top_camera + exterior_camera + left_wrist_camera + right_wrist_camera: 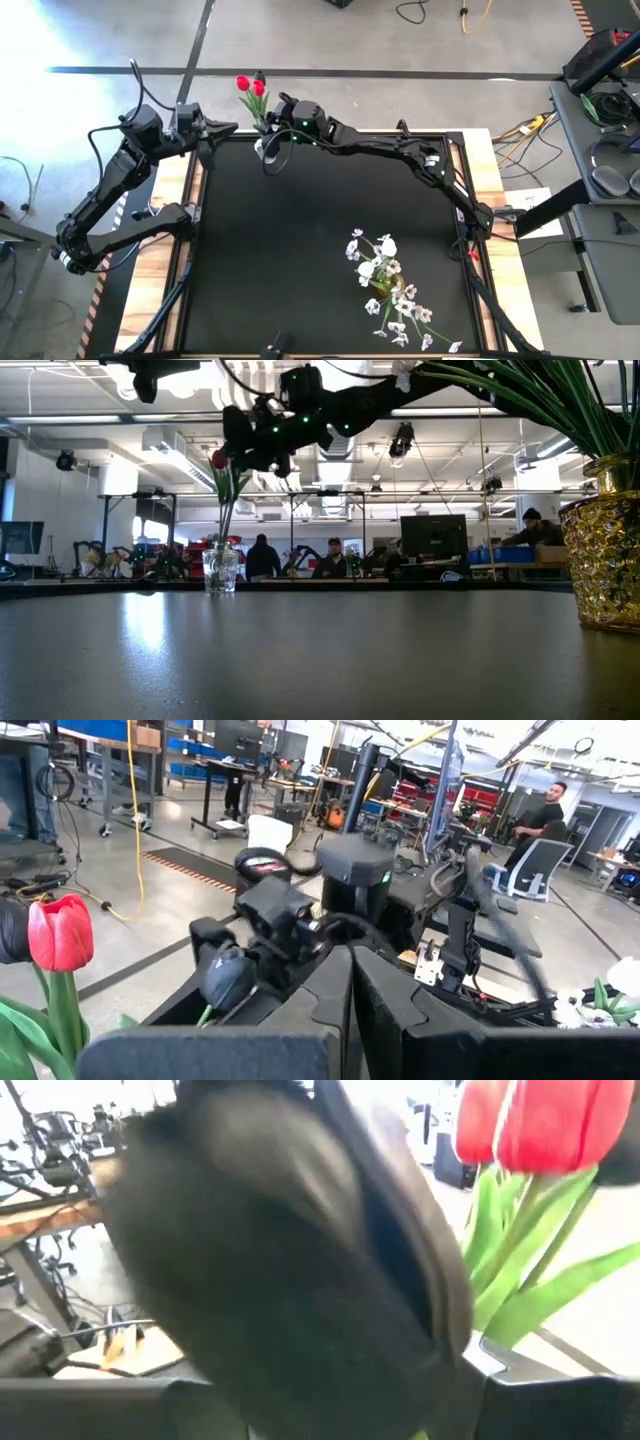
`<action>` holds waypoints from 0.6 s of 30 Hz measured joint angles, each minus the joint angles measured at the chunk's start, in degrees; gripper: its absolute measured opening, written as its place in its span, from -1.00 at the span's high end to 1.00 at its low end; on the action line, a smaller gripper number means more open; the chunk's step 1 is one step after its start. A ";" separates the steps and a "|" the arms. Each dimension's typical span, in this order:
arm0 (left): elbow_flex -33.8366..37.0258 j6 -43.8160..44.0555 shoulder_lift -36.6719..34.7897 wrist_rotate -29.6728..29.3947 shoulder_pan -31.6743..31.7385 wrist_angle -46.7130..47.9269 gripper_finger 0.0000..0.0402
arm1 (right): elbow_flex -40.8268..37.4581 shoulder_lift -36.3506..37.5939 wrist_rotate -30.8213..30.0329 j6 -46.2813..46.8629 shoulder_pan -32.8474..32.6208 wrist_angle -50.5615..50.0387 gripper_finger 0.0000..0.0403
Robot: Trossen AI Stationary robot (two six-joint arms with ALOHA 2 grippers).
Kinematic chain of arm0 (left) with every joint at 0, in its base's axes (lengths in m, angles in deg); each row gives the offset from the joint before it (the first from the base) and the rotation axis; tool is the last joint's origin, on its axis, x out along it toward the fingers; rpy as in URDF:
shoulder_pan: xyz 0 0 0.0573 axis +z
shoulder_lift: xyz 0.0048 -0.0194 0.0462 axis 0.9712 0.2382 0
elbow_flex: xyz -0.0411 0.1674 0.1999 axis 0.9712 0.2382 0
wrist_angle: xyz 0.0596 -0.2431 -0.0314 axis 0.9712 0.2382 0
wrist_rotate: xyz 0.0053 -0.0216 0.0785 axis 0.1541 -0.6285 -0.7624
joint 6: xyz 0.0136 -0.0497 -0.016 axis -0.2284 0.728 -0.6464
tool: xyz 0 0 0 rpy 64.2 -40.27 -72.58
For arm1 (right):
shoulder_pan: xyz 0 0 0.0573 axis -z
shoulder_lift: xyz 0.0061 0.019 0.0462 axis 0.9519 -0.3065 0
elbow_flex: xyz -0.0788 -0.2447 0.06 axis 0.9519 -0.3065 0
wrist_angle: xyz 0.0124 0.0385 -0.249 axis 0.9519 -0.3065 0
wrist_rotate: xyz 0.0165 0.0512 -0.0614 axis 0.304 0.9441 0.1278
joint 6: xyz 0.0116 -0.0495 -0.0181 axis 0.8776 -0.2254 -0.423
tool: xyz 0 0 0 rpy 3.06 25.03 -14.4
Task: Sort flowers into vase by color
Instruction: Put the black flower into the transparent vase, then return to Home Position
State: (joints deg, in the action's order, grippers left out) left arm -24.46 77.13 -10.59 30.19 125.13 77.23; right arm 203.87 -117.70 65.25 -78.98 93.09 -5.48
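Observation:
A small clear glass vase stands at the table's far edge, left of centre, with red tulips rising on green stems. My right gripper reaches level over this vase, open. A dark tulip head sits between its fingers and fills the right wrist view. Another dark head shows beside the red ones. My left gripper hangs shut and level just left of the vase, holding nothing. A golden vase at the near right holds several white flowers. My right gripper stands with its fingers on either side of the dark tulip head, coming level from the table's right. I cannot tell whether either finger touches it. The head stays upright on its stem above the glass vase.
The black table top lies bare between the two vases. Wooden strips border it at left and right. People sit and stand at benches in the room beyond the far edge.

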 joint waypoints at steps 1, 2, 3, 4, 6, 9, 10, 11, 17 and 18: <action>0.00 0.00 -0.01 0.00 -0.01 0.00 1.00 | 0.00 0.41 0.02 -0.26 -0.05 -0.64 0.11; 0.00 -0.01 -0.02 0.01 0.02 -0.02 1.00 | 0.00 0.85 0.08 -0.56 -0.08 -0.96 0.10; 0.00 -0.01 -0.11 0.02 -0.01 -0.01 1.00 | 0.00 1.26 0.04 -0.61 -0.08 -1.97 0.08; 0.00 -0.12 -0.15 0.02 0.00 -0.03 1.00 | 0.00 1.68 0.06 -0.59 -0.08 -2.76 0.07; 0.00 -0.42 -0.28 0.03 -0.01 -0.05 1.00 | 0.00 2.40 0.04 -0.59 -0.06 -5.21 0.04; 0.00 -0.58 -0.32 0.04 0.01 -0.10 1.00 | 0.00 3.64 0.05 -0.56 -0.06 -7.57 0.00; 0.00 -0.58 -0.34 0.04 -0.01 -0.11 1.00 | 0.00 4.26 0.06 -0.55 -0.06 -8.45 -0.01; 0.00 -0.62 -0.36 0.06 -0.01 -0.11 1.00 | 0.00 4.82 0.04 -0.61 -0.08 -8.88 -0.02; 0.00 -1.05 -0.40 0.07 0.01 -0.12 1.00 | 0.02 6.99 0.54 -0.40 -0.06 -10.67 -0.09; 0.00 -1.06 -0.40 0.07 -0.01 -0.11 1.00 | 0.02 7.13 0.58 -0.41 -0.06 -10.83 -0.10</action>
State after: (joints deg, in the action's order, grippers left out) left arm -24.46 76.08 -11.00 30.26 125.13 77.12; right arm 203.89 -110.57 65.82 -79.39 93.04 -16.31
